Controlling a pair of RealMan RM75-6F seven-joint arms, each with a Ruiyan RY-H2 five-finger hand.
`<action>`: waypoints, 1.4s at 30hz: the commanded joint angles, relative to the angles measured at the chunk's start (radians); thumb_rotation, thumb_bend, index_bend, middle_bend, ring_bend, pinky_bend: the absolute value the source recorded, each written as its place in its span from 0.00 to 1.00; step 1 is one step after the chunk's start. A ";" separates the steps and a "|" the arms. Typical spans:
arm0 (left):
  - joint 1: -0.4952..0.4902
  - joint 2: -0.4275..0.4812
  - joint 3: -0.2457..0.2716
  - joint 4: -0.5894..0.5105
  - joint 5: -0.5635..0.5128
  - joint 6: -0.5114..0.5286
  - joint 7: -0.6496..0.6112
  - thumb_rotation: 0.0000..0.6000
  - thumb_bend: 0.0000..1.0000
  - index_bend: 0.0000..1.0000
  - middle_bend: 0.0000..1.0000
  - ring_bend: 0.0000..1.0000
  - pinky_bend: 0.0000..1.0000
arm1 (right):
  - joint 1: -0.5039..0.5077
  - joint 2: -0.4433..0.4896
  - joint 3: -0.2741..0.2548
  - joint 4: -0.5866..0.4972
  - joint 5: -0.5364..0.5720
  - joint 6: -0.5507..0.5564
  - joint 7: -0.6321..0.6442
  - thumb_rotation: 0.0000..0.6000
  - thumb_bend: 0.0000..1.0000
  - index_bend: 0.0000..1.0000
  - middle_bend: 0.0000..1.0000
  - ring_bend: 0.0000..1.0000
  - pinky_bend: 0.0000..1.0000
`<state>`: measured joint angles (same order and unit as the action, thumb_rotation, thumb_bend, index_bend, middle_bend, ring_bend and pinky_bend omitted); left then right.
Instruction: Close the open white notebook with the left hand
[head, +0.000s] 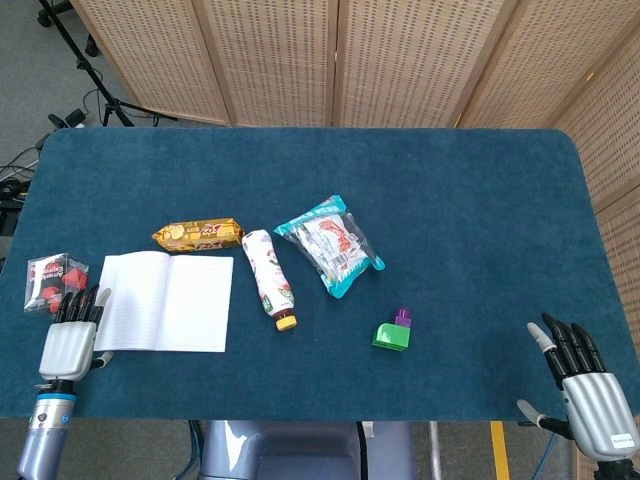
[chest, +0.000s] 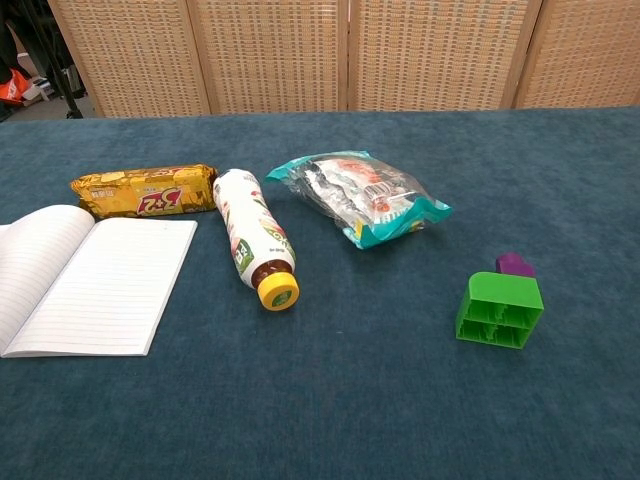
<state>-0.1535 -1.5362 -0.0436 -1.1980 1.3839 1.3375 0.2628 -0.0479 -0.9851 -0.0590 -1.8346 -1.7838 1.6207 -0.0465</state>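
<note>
The white lined notebook lies open and flat at the table's front left; the chest view shows its right page and part of the left page. My left hand hovers at the notebook's left front corner, fingers straight and apart, holding nothing. Far off at the front right edge, my right hand is likewise spread and empty. Neither hand appears in the chest view.
A yellow biscuit pack lies just behind the notebook. To its right lies a bottle with a yellow cap, then a snack bag and a green and purple block. A small red box sits left of the notebook.
</note>
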 joint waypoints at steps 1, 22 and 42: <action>0.000 -0.004 0.002 0.008 0.010 0.012 0.004 1.00 0.18 0.00 0.00 0.00 0.00 | 0.000 0.000 0.000 0.000 0.000 0.000 0.000 1.00 0.04 0.00 0.00 0.00 0.00; -0.010 -0.041 0.007 0.073 0.142 0.159 -0.055 1.00 0.39 0.00 0.00 0.00 0.00 | 0.001 -0.002 0.000 0.001 0.000 -0.004 -0.002 1.00 0.04 0.00 0.00 0.00 0.00; -0.036 -0.083 -0.028 0.030 0.245 0.311 -0.113 1.00 0.35 0.00 0.00 0.00 0.00 | 0.001 0.001 0.000 0.002 0.000 -0.001 0.004 1.00 0.04 0.00 0.00 0.00 0.00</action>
<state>-0.1880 -1.6172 -0.0697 -1.1665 1.6277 1.6461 0.1514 -0.0475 -0.9837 -0.0591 -1.8328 -1.7836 1.6194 -0.0426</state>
